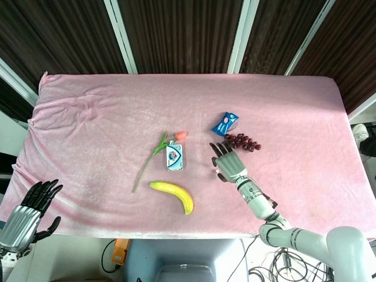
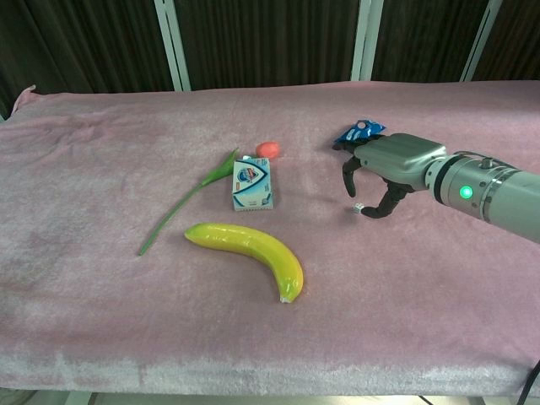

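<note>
We've got the right hand (image 1: 228, 163) hovering w/ fingers (image 2: 348, 174) spread and curled down, holding a small whitish cube, just short of the grape bunch (image 1: 244, 141) by the blue packet (image 1: 224, 122) on the pink worktop (image 1: 88, 123); approx. best: ease forward, cup gently.

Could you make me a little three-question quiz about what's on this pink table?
1. True or false: the right hand grips the banana.
2. What lies nearest the right hand's fingertips? A) grapes B) tissue pack C) tulip
3. Which hand hangs off the pink cloth's near corner?

Key: 1 false, it hovers, holding a small whitish cube. 2 A. 3 the left hand.
</note>
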Robot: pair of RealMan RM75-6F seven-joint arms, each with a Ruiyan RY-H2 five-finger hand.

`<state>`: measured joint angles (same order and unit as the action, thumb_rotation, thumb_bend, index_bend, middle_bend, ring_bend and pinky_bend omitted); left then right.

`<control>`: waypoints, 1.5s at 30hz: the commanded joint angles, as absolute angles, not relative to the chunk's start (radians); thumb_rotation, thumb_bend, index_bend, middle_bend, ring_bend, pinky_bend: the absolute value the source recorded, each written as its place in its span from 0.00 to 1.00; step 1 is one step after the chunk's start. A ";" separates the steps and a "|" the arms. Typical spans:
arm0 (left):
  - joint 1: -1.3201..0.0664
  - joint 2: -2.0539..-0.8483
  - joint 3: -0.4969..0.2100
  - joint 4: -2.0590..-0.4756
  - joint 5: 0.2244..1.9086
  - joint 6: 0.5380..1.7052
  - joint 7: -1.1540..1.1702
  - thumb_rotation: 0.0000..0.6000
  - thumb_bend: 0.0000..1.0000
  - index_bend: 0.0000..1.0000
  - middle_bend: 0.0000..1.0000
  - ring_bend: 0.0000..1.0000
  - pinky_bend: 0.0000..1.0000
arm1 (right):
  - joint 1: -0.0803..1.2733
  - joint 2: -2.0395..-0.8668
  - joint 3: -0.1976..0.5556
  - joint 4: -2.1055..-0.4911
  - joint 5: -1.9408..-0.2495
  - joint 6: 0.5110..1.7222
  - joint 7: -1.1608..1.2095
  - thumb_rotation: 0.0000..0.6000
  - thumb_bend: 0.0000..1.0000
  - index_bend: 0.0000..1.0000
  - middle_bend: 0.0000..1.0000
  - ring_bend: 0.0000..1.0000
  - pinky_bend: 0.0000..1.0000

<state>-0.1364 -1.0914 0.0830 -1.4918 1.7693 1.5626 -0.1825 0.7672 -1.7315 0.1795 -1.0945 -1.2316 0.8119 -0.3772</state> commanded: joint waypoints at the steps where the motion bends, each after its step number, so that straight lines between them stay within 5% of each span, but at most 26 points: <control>1: -0.136 -1.092 0.085 -1.494 1.770 1.561 -0.175 1.00 0.42 0.00 0.00 0.00 0.00 | 0.770 -1.733 0.178 -1.092 -1.225 0.810 -0.385 1.00 0.41 0.60 0.04 0.00 0.00; 22: -0.134 -1.092 0.082 -1.495 1.767 1.566 -0.171 1.00 0.42 0.00 0.00 0.00 0.00 | 0.786 -1.755 0.161 -1.061 -1.206 0.803 -0.374 1.00 0.48 0.73 0.06 0.00 0.00; 32: -0.128 -1.091 0.084 -1.493 1.766 1.574 -0.173 1.00 0.42 0.00 0.00 0.00 0.00 | 0.701 -1.579 0.137 -1.322 -1.338 1.028 -0.352 1.00 0.48 0.71 0.06 0.00 0.00; 35: -0.126 -1.093 0.085 -1.494 1.766 1.573 -0.166 1.00 0.42 0.00 0.00 0.00 0.00 | 0.662 -1.511 0.136 -1.403 -1.361 1.099 -0.349 1.00 0.48 0.66 0.06 0.00 0.00; 40: -0.128 -1.098 0.086 -1.499 1.765 1.563 -0.149 1.00 0.42 0.00 0.00 0.00 0.00 | 0.627 -1.406 0.165 -1.521 -1.289 1.106 -0.345 1.00 0.37 0.15 0.03 0.00 0.00; 45: -0.132 -1.101 0.085 -1.502 1.763 1.552 -0.136 1.00 0.42 0.00 0.00 0.00 0.00 | 0.602 -1.357 0.186 -1.580 -1.277 1.139 -0.308 1.00 0.21 0.01 0.00 0.00 0.00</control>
<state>-0.1319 -1.1007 0.0850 -1.5019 1.7633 1.5531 -0.1370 0.6155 -1.3719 0.1770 -1.5623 -1.2741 1.1250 -0.3266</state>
